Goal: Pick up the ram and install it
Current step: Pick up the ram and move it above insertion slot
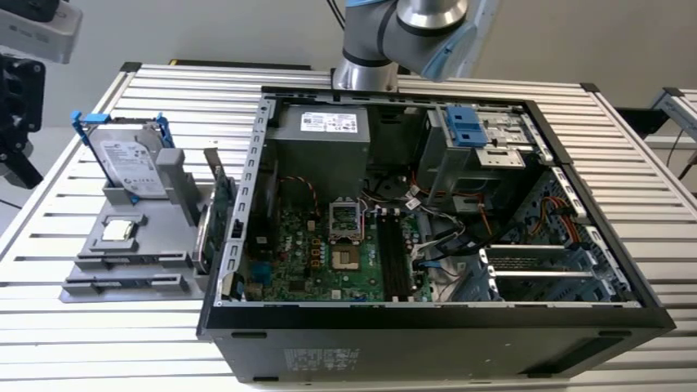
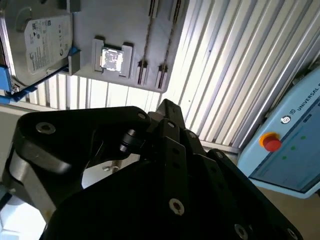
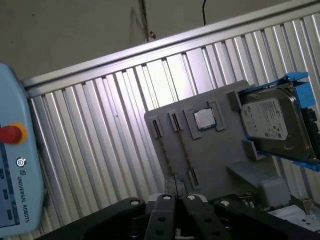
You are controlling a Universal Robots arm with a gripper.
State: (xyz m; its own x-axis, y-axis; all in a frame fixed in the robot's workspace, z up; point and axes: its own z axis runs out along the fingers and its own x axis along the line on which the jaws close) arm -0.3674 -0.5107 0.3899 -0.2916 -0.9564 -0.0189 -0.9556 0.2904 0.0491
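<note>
The exterior view looks steeply down from high up, well back from the fingers [image 2: 167, 107], onto the open black computer case [image 1: 436, 317] on the ribbed aluminium table [image 1: 109, 343]. Both wrist views sit close behind the black gripper [image 3: 176, 183], on opposite sides of its fingers. Both look past the fingertips, and all three views share the grey plastic holder [image 3: 220, 155] and the silver hard drive in blue brackets [image 3: 272, 122].

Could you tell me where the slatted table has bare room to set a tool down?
The table is bare in front of the grey fixture, at the exterior view's lower left, and right of the computer case in that view. It is crowded in the narrow gap between fixture and case, where a green card stands.
</note>
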